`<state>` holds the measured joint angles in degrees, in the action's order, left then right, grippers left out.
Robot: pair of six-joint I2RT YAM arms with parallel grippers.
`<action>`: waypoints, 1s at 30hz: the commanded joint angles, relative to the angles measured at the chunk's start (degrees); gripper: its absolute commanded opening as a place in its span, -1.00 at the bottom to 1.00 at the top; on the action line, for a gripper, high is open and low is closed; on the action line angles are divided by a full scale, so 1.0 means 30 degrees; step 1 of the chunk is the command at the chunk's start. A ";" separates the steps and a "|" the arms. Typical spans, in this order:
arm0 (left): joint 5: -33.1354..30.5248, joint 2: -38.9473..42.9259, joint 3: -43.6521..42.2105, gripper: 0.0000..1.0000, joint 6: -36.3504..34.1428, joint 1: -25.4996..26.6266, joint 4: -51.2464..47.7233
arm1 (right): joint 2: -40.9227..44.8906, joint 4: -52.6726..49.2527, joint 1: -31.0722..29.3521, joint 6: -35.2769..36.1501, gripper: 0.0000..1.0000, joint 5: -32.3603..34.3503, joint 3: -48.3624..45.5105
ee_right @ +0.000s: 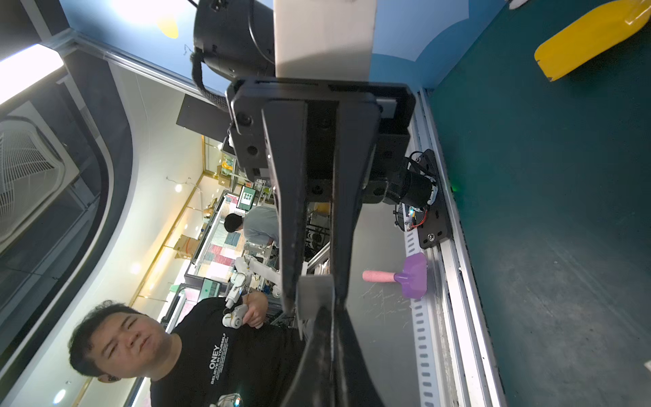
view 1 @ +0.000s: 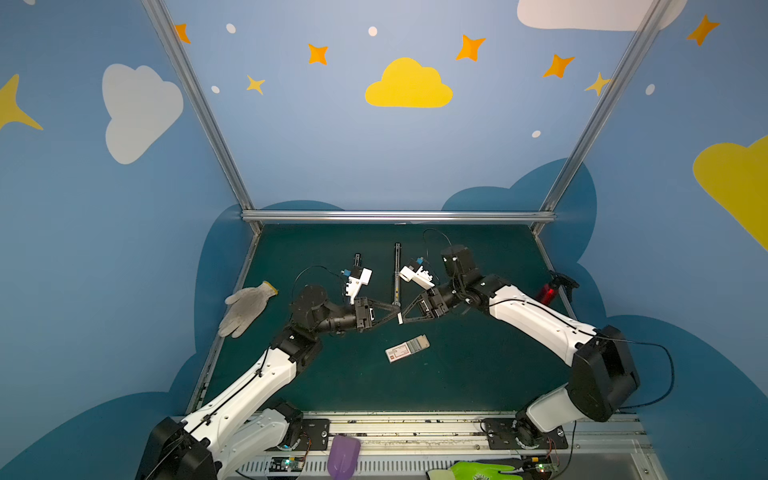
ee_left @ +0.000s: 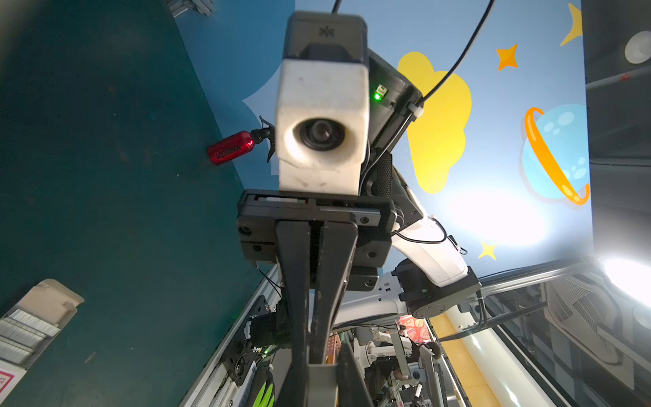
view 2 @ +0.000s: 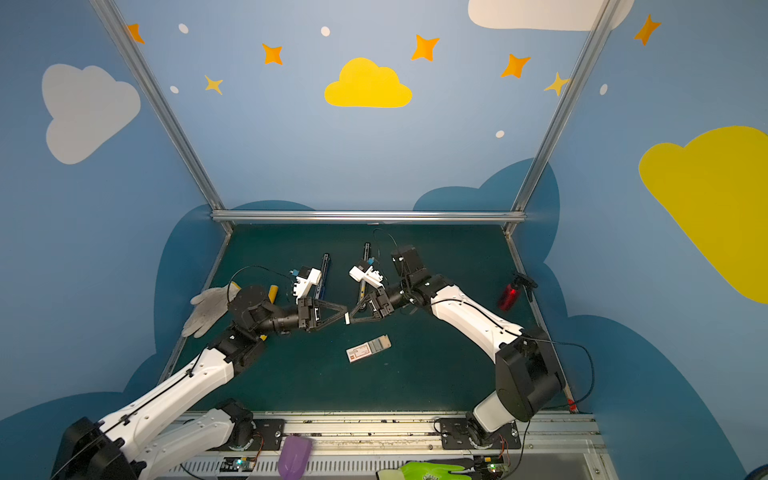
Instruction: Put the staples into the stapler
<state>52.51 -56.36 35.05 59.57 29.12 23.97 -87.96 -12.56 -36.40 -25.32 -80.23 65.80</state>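
Top views even, edges warped; ceiling lamp [ee_left: 627,282] glares in wrist views.

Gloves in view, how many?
2. A grey glove at the mat's left edge; a green glove off the mat, by the right arm's base. Arms may hide more.

White link shells [view 1: 540,328] alternate with black joint housings [view 1: 602,374]; black braided cable sleeves [ee_left: 382,174] run alongside. Black tapered fingers [ee_left: 294,282] join screwed black plates [ee_left: 373,243] beside white camera blocks [ee_left: 322,116].
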 commanded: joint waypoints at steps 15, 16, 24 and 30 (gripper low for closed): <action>-0.4013 0.0927 0.1737 -0.67 -0.4468 -0.1088 -0.8546 | 0.0289 -0.6107 0.1808 0.2654 -0.54 0.8695 -0.0096; -0.4435 0.0847 0.1909 -0.66 -0.4930 -0.1223 -0.9336 | 0.0244 -0.6471 0.1717 0.2889 -0.55 0.9850 -0.0053; -1.0657 -0.1406 0.4149 -0.66 -0.8769 -0.1800 -1.5200 | -0.0001 -0.6066 0.0445 0.2452 -0.57 1.5980 -0.0309; -1.5910 -0.5173 0.6982 -0.68 -1.0723 -0.1857 -1.7763 | -0.0640 -0.4750 -0.0730 0.2174 -0.57 1.7628 0.0445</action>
<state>15.94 -68.55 52.47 32.88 23.81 -22.79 -88.84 -29.34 -37.41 -19.05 -32.34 65.06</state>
